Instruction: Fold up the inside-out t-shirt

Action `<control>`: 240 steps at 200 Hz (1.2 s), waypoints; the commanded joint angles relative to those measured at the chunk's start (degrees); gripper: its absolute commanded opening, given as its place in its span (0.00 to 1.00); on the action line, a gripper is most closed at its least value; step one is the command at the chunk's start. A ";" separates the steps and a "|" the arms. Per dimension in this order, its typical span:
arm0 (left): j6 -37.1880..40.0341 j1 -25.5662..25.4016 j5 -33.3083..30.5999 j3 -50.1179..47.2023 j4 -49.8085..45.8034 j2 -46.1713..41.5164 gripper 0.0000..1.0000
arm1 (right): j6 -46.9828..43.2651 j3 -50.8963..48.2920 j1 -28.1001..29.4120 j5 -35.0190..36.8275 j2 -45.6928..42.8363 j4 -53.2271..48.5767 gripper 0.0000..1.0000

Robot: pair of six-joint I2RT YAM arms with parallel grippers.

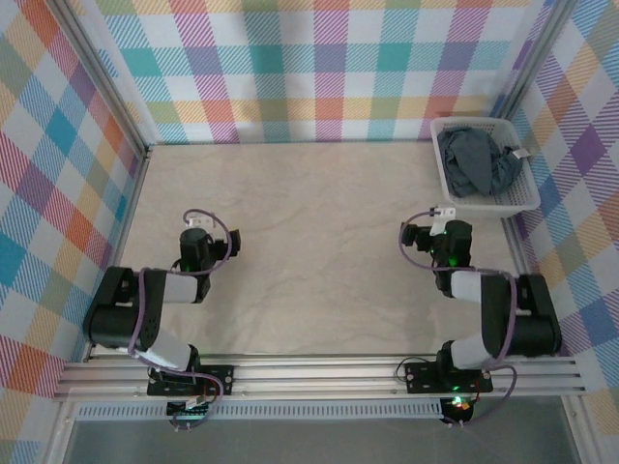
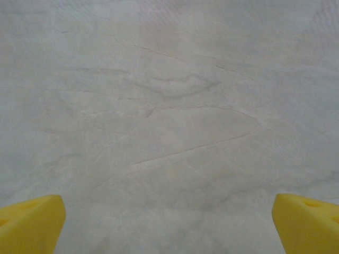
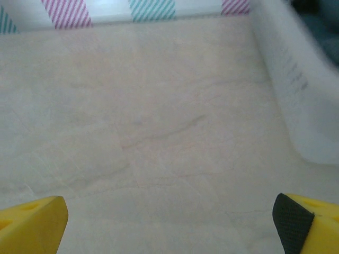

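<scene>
**Both arms moving, shirt in the basket**

Both my arms are folded back on themselves, elbows near the bases and wrists tipped down at the table (image 1: 309, 193). My left gripper (image 2: 168, 225) is spread wide over bare marbled tabletop, with nothing between its yellow fingers (image 2: 29, 225). My right gripper (image 3: 169, 225) is spread just as wide and also holds nothing.

The right wrist cam catches the white basket (image 3: 302, 90) wall close by on its right, blurry. From the top cam you get the whole picture: the inside-out t-shirt (image 1: 474, 162) is bunched up inside the basket (image 1: 484, 208) in the far right corner, well apart from both grippers. Its small white tag (image 1: 520, 153) pokes out on the right-wall side. It's so crumpled I can't tell its long axis or which way the collar points.
</scene>
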 commanded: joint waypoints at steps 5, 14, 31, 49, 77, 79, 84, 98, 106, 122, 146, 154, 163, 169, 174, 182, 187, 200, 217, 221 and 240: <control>-3.08 -1.40 -7.57 2.71 -17.12 -16.95 1.00 | 11.84 9.99 -0.13 8.35 -14.27 -25.57 1.00; -5.39 -2.21 -7.61 4.15 -23.07 -21.99 1.00 | 15.71 15.91 -0.21 8.56 -15.08 -33.57 1.00; -11.75 -4.35 -5.57 8.03 -31.53 -30.46 1.00 | 19.24 29.77 -1.29 7.22 -9.40 -45.40 1.00; -18.50 -6.43 -2.69 14.96 -40.82 -32.49 1.00 | 22.49 46.09 -4.65 4.15 1.98 -55.90 1.00; -21.12 -10.30 5.16 24.23 -49.62 -29.38 1.00 | 27.97 65.72 -11.20 -0.47 21.04 -62.84 1.00; -21.15 -10.53 5.84 24.65 -49.91 -29.15 1.00 | 28.18 67.08 -11.48 -0.39 22.53 -63.31 1.00; -21.08 -10.98 7.27 25.64 -50.88 -28.69 1.00 | 28.35 69.86 -12.00 -0.43 25.16 -64.20 1.00; -20.53 -11.89 10.81 27.73 -53.36 -27.69 1.00 | 27.89 79.63 -13.27 -0.55 34.30 -66.63 1.00; -19.82 -12.11 12.74 28.38 -54.45 -27.37 1.00 | 27.20 85.51 -13.78 -0.66 39.71 -68.35 1.00; -18.33 -12.21 16.77 28.73 -55.61 -27.03 1.00 | 27.27 96.53 -14.89 -1.36 50.14 -71.92 1.00; -16.13 -12.47 24.14 27.37 -54.11 -26.92 1.00 | 25.18 106.52 -15.44 -3.80 61.68 -70.14 1.00; -16.10 -12.64 24.78 27.08 -54.13 -26.94 1.00 | 23.34 109.91 -15.41 -4.40 64.62 -70.09 0.98; -16.13 -12.65 24.05 26.87 -54.71 -26.97 1.00 | 21.16 113.95 -15.51 -5.92 67.14 -70.57 0.82; -16.14 -12.74 23.03 26.75 -55.13 -26.99 1.00 | 20.72 114.98 -15.74 -7.13 67.60 -70.31 0.60; -16.13 -12.74 22.27 26.73 -55.42 -26.99 1.00 | 21.39 115.19 -15.92 -8.03 67.38 -69.99 0.37; -16.10 -12.72 21.17 26.67 -55.57 -26.86 1.00 | 22.41 115.48 -16.11 -9.49 66.49 -70.20 0.07; -16.20 -12.74 20.55 26.67 -55.50 -26.90 1.00 | 22.46 115.84 -16.04 -10.51 65.66 -70.57 0.00; -16.98 -12.74 19.11 26.97 -54.70 -26.86 1.00 | 21.70 115.08 -15.40 -12.91 62.11 -70.79 0.00; -19.21 -12.74 17.35 28.02 -53.58 -26.69 1.00 | 19.51 110.27 -13.65 -14.94 54.26 -68.77 0.00; -19.93 -12.74 16.92 28.41 -53.42 -26.58 1.00 | 18.98 108.55 -13.18 -14.96 51.76 -68.10 0.00; -25.68 -12.83 15.56 31.44 -54.66 -25.37 1.00 | 15.94 96.90 -10.13 -14.30 39.44 -61.00 0.00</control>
